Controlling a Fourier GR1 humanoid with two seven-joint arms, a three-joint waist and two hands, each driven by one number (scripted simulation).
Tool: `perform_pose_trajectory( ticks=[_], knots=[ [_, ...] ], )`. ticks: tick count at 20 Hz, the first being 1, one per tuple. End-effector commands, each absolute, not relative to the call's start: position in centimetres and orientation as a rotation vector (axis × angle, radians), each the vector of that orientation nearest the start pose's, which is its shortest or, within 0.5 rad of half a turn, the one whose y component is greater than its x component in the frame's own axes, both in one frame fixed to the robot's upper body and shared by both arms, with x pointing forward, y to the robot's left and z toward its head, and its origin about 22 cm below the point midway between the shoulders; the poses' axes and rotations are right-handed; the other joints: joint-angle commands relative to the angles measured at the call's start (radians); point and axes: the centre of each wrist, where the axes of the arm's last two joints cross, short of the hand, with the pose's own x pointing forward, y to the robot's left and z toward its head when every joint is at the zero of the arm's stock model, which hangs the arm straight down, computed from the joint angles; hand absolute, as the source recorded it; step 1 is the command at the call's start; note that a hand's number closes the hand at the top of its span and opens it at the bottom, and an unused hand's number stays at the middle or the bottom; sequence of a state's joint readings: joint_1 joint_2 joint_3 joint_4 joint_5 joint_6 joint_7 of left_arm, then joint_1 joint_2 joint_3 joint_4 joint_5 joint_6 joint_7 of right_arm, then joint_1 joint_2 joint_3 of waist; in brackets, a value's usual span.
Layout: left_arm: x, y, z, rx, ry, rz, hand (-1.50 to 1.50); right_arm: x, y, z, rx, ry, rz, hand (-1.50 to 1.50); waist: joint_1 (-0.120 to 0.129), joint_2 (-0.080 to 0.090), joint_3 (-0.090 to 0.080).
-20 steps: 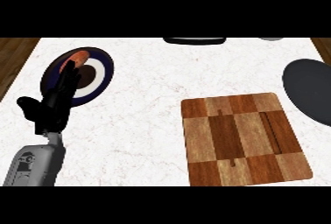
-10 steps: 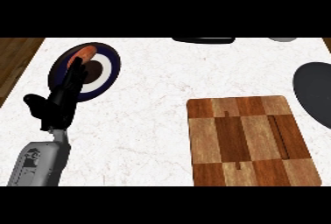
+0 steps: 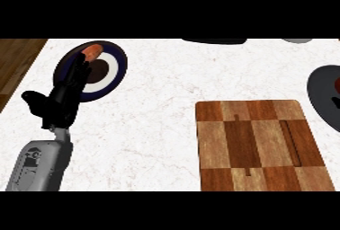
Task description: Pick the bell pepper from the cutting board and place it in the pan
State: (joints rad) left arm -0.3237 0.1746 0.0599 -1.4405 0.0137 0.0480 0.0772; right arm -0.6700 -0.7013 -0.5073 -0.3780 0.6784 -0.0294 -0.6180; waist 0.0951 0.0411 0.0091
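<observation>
Head view shows our whole picture has slid a little since a moment ago: the cutting board (image 3: pixel 260 144) now sits lower and more to the right, and the plate (image 3: pixel 106 72) has moved right too. Our left robot hand (image 3: pixel 63 96) has kept its place over the plate's left side, at the left of the white surface (image 3: pixel 166 90).

Something small and orange-red (image 3: pixel 92 50) peeks out at the fingertips, on the plate's top edge. It is not the bell pepper. We see no pepper on the cutting board.

A dark pan (image 3: pixel 325 96) is cut off at the right edge. Two dark things at the top are cut off too.

Our left robot hand points up with straight fingers and thumb out, so it is open. Only a bit of our right robot hand shows, at the right edge.
</observation>
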Motion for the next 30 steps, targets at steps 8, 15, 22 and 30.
perform_pose_trajectory(
  ticks=[8, 15, 22, 30],
  knots=[
    [30.9, 25.9, 5.2, 0.132, -1.66, -0.112, 0.0, 32.0, -50.4, 5.4, -0.603, -1.519, 0.516, -1.5, -0.006, -0.004, 0.002],
    [31.0, 26.0, 5.5, 0.148, -1.667, -0.085, 0.0, 30.6, -51.6, 5.0, -0.516, -1.742, 0.205, -1.5, -0.036, -0.008, 0.002],
    [30.2, 27.2, 5.2, 0.177, -1.625, -0.054, 0.0, 24.7, -57.8, 8.2, -0.25, -1.75, 0.158, -1.5, -0.067, -0.024, 0.001],
    [29.3, 28.6, 4.3, 0.216, -1.614, -0.027, 0.0, 19.4, -61.2, 9.7, -0.19, -1.78, 0.163, -1.5, -0.112, -0.036, 0.001]
  ],
)
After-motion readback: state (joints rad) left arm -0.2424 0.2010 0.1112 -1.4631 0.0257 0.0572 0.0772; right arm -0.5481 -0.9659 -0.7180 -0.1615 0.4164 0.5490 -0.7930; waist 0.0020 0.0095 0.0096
